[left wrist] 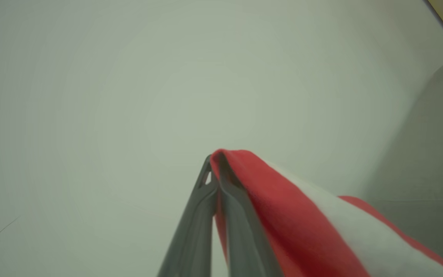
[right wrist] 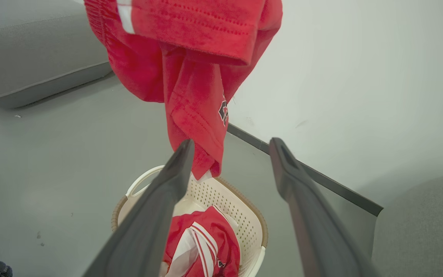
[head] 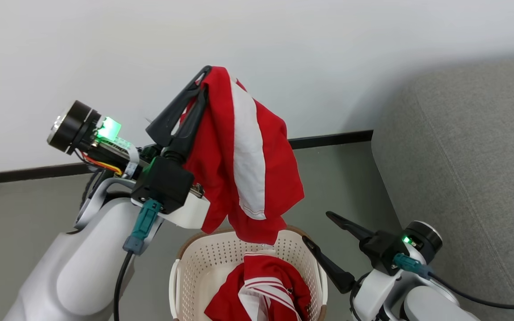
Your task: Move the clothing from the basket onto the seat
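A red garment (head: 221,169) with a broad white band hangs crumpled from the closed left claw (head: 204,76), its lower end dangling over a cream perforated basket (head: 203,263). A second red garment (head: 279,276) with thin white stripes lies bunched inside. A grey sofa (head: 471,147) stands to the right.

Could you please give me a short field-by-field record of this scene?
left gripper: shut on a red garment, which hangs above the basket
right gripper: open, holding nothing, beside the basket
basket: on the floor, with a second garment inside
sofa: to the robot's right of the basket
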{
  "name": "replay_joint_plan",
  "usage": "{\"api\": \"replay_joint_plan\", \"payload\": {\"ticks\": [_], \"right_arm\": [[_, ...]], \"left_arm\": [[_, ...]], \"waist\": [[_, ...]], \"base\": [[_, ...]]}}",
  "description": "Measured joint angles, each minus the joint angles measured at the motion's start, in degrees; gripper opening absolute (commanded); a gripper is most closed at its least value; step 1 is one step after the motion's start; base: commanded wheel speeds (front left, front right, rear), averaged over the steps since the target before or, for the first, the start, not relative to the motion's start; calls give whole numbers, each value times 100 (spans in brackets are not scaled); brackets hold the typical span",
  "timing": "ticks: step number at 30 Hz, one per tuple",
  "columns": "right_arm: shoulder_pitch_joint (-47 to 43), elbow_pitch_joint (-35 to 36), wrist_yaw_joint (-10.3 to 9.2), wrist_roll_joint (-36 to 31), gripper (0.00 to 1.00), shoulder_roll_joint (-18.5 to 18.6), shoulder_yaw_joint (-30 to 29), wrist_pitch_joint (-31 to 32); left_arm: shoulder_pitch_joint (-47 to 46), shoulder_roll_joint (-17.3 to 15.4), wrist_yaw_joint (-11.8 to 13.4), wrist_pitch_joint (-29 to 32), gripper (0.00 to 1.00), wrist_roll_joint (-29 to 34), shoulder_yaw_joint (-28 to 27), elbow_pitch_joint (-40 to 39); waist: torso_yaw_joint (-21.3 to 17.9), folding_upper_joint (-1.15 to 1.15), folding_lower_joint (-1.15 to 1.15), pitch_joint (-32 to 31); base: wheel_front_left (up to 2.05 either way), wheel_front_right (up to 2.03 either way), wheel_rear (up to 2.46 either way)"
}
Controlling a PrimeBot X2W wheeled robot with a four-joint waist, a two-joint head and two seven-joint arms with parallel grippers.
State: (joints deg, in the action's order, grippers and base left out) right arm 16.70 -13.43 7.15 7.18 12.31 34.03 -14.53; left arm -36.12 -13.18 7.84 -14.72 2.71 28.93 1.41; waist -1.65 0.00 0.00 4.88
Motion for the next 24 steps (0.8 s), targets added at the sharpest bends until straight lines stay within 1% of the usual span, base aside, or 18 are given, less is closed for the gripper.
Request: {"api": "replay_joint_plan", "payload": {"ticks": [5, 11, 24], "right_arm": [[88, -165, 0, 25, 100, 98, 319, 41], [382, -378, 0, 41, 100, 79, 600, 40], [696, -1046, 0, 14, 100, -218, 1352, 40]], "left_arm": [[-24, 71, -102, 1, 0, -16, 96, -4], [-148, 176, -176, 62, 0, -64, 160, 5], [-223, 367, -305, 316, 0, -80, 379, 26]], "waist": [[33, 0, 0, -182], [71, 0, 0, -352], [211, 0, 0, -540]], "base": [[0, 0, 0], [0, 0, 0], [0, 0, 0]]}}
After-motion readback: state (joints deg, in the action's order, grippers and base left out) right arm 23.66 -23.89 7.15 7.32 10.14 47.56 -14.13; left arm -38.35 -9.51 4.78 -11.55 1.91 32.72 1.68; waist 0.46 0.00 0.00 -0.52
